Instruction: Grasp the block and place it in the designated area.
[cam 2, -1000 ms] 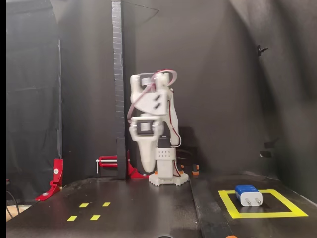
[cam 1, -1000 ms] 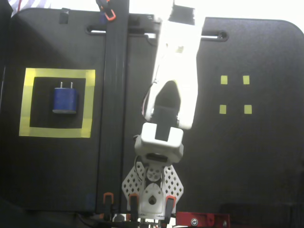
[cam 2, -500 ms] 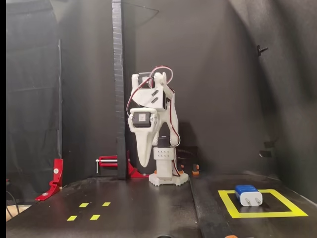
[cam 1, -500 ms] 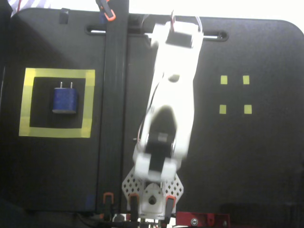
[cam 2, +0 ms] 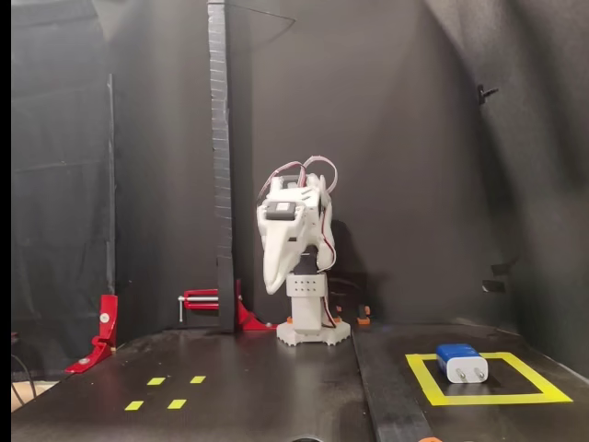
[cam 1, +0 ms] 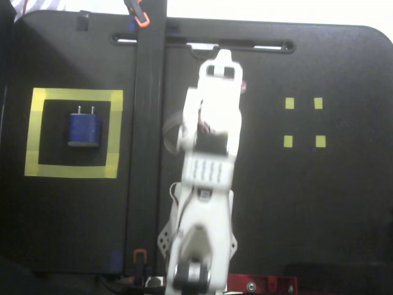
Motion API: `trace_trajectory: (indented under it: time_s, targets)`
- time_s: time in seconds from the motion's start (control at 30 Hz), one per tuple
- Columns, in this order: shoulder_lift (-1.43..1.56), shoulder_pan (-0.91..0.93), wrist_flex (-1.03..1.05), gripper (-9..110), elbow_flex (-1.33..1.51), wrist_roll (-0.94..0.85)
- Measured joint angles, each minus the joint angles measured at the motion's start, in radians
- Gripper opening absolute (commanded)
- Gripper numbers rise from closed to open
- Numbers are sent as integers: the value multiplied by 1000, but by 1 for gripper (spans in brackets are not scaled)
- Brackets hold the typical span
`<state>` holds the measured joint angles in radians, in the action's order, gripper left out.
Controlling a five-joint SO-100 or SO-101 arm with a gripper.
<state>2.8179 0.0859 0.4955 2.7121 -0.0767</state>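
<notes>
The dark-blue block (cam 1: 84, 129) lies flat inside the designated area, a square of wide yellow tape (cam 1: 73, 97), at the left of a fixed view; its two pale prongs point to the far side. In another fixed view the block (cam 2: 460, 362) lies in the yellow square (cam 2: 479, 399) at the lower right, with its pale end towards the camera. The white arm is folded up over its base at the middle of the table. My gripper (cam 2: 272, 287) slants forward and down, shut and empty, far from the block. From above the gripper (cam 1: 222, 59) points to the table's far edge.
Four tiny yellow squares (cam 1: 289, 103) mark the table on the side away from the block; they also show in another fixed view (cam 2: 156, 380). A black upright post (cam 2: 219, 166) stands beside the arm's base. Red clamps (cam 2: 101, 331) hold the table edge. An orange clamp (cam 1: 140, 15) sits at the far end of the flat black strip on the table.
</notes>
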Motion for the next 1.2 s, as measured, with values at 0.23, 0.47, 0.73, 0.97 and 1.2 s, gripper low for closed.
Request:
trace_trajectory:
  time_s: [0.23, 0.47, 0.73, 0.97, 1.2]
  targets:
    - [247, -38, -40, 0, 183, 0]
    - [364, -60, -41, 0, 321, 0]
    - [460, -60, 48, 0, 423, 0]
    - [477, -77, 189, 0, 423, -9]
    - [480, -78, 268, 0, 423, -9]
